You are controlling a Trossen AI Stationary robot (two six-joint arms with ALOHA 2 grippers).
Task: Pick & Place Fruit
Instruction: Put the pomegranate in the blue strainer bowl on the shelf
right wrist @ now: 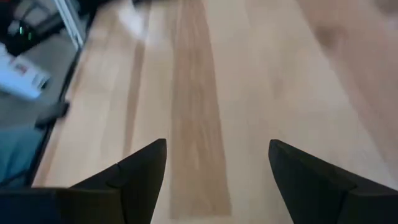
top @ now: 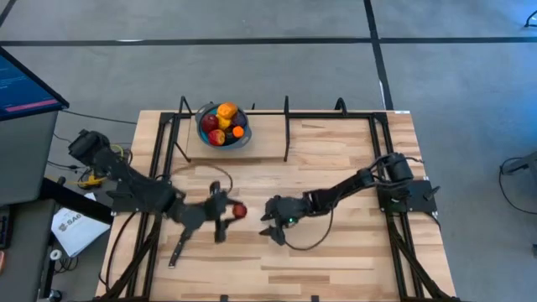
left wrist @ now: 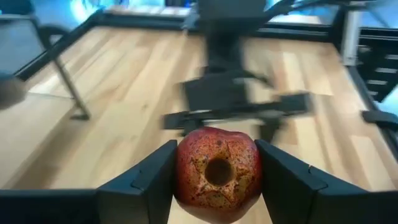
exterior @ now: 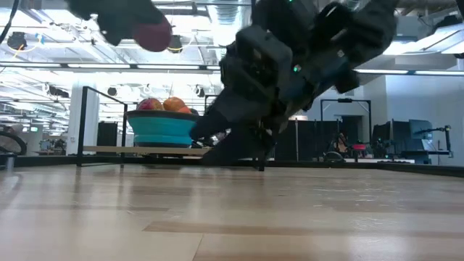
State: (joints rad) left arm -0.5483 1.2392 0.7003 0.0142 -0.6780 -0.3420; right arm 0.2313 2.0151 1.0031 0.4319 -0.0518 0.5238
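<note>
A red fruit (left wrist: 217,171) with a dark pit in its end sits between the fingers of my left gripper (top: 233,214), left of the table's middle and well above the wood in the low view (exterior: 152,35). My right gripper (top: 270,222) stands just to the right of it, open, low over bare table (right wrist: 217,162), with nothing between its fingers. Several more fruits, red, orange and yellow (top: 222,120), lie in the blue bowl (top: 204,132) at the far edge. My left gripper pinches the red fruit by its two opposite sides (left wrist: 184,174), one finger on each. The fingers slant slightly downward and point toward the table's right. The pitted end faces back along the fingers. The fruit is lifted clear of the table.
A slim dark knife (top: 178,250) lies on the wood near the left front. Black frame posts (top: 287,126) stand along the far edge beside the bowl. A cable (top: 306,243) loops on the table below my right arm.
</note>
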